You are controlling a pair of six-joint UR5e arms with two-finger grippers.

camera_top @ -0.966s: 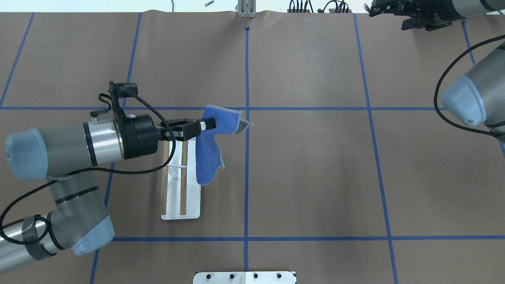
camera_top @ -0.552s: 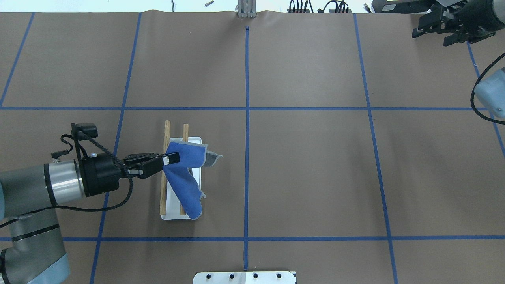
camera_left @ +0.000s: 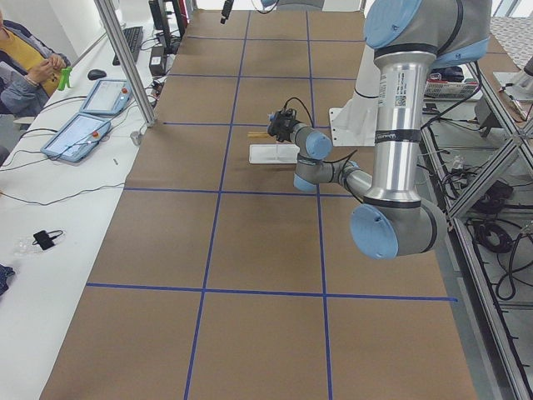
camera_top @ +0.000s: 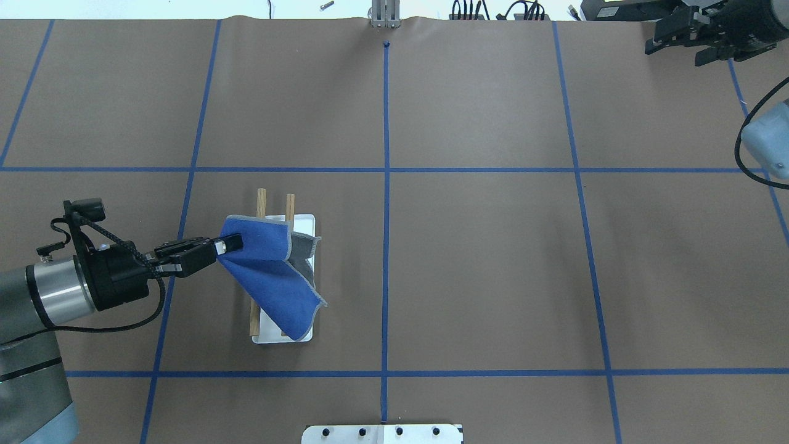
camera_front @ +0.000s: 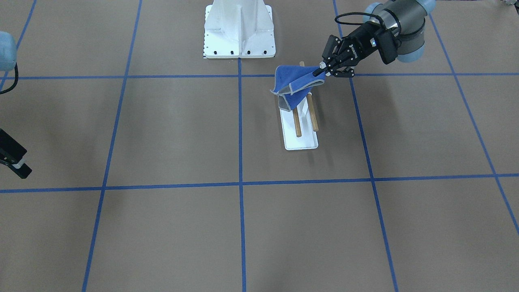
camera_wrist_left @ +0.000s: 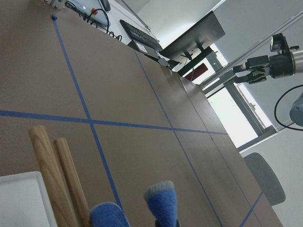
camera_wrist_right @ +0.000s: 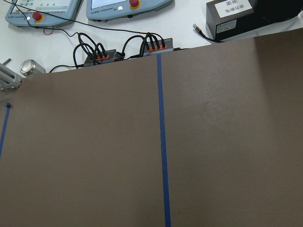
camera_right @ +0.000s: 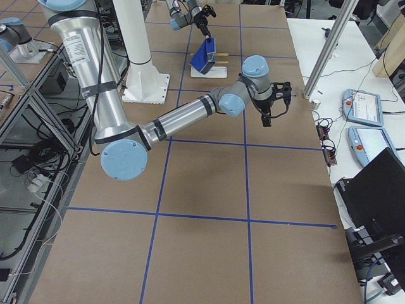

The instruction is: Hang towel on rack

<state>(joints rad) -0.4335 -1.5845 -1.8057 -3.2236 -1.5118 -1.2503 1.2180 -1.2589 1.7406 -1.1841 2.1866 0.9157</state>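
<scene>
The blue towel point(camera_top: 271, 277) with grey edging lies draped across the rack's two wooden rods point(camera_top: 261, 202), its grey underside folded up at the far side. The rack point(camera_top: 305, 222) is a white base plate with two parallel rods. My left gripper point(camera_top: 225, 246) is shut on the towel's corner, just left of the rods and above them. In the front view the towel point(camera_front: 294, 83) hangs from the left gripper point(camera_front: 320, 72) over the rack point(camera_front: 302, 140). Blue towel tips point(camera_wrist_left: 161, 208) show in the left wrist view beside the rods point(camera_wrist_left: 47, 175). My right gripper point(camera_top: 673, 44) is open and empty at the far right corner.
The brown table cover point(camera_top: 481, 265) carries a blue tape grid. The robot's white base plate point(camera_front: 239, 36) stands at the near edge. Cables and connector blocks point(camera_wrist_right: 151, 45) lie past the far edge. An operator point(camera_left: 29, 67) sits at a side bench with tablets.
My left gripper has pulled the towel left and toward the robot, across the rods; the towel now lies spread over the rack. My right arm has swung further right.
</scene>
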